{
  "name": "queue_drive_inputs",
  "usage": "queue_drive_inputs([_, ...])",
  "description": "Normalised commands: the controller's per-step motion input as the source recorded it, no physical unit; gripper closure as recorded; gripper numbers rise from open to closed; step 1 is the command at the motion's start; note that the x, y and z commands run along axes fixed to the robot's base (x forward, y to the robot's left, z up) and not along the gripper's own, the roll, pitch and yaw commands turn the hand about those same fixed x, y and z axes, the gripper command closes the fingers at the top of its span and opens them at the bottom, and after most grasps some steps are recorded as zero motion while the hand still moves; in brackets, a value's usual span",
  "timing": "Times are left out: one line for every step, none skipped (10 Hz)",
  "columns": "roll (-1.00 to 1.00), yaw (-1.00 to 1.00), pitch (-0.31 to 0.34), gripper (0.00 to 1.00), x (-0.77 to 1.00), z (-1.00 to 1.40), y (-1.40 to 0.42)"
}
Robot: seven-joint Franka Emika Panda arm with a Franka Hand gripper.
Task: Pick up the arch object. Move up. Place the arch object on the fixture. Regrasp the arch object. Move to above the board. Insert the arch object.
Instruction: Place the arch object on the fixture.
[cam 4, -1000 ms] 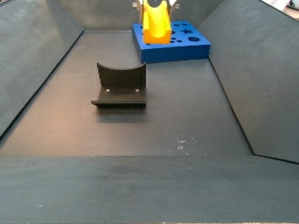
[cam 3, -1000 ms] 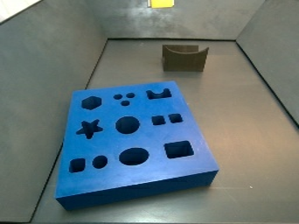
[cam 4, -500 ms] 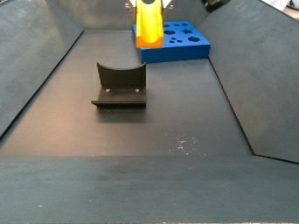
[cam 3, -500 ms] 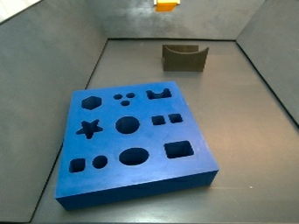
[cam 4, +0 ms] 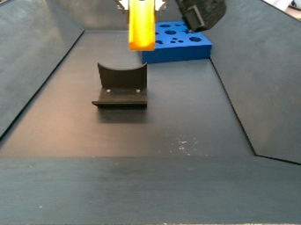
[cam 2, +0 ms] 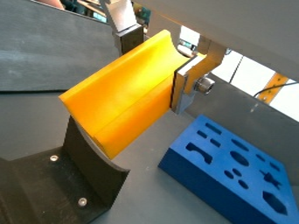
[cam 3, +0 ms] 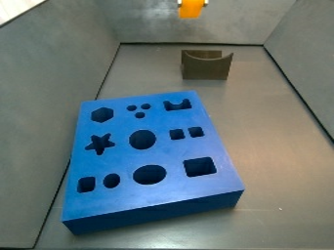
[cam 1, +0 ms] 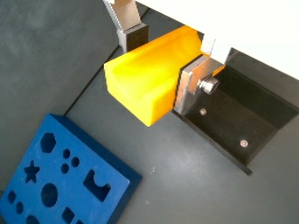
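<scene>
The yellow-orange arch object (cam 1: 142, 80) (cam 2: 114, 98) is clamped between the silver fingers (cam 1: 191, 80) (cam 2: 187, 80) of my gripper (cam 1: 163, 59) (cam 2: 158, 61), which is shut on it. It hangs high in the air in both side views (cam 3: 190, 8) (cam 4: 141, 25), with the gripper body mostly cut off by the frame edge. The dark fixture (cam 3: 206, 63) (cam 4: 120, 83) stands on the floor below and slightly ahead of the piece, and shows in both wrist views (cam 1: 239, 114) (cam 2: 70, 175). The blue board (cam 3: 150, 156) (cam 4: 177, 39) lies flat on the floor, apart from the fixture.
Grey sloping walls (cam 3: 53, 59) (cam 4: 253, 70) enclose the dark floor (cam 4: 153, 141) on all sides. A dark part of the arm (cam 4: 202, 13) hangs above the board's edge.
The gripper has carried the arch object a little way toward the fixture, still held high. Board and fixture have not moved.
</scene>
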Motion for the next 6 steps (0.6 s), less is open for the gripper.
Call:
queue_drive_inputs([-0.19, -0.08, 0.019, 1.0, 0.72, -0.02, 0.03])
queue_drive_inputs([-0.16, -0.08, 0.019, 1.0, 0.66, -0.02, 0.04])
queue_drive_inputs([-0.16, -0.07, 0.02, 1.0, 0.6, -0.02, 0.04])
queue_drive_inputs([-0.16, -0.06, 0.031, 1.0, 0.52, -0.02, 0.03])
queue_drive_inputs([-0.16, -0.06, 0.041, 1.0, 0.48, -0.02, 0.03])
queue_drive_inputs([-0.16, -0.06, 0.045, 1.0, 0.46, -0.02, 0.03])
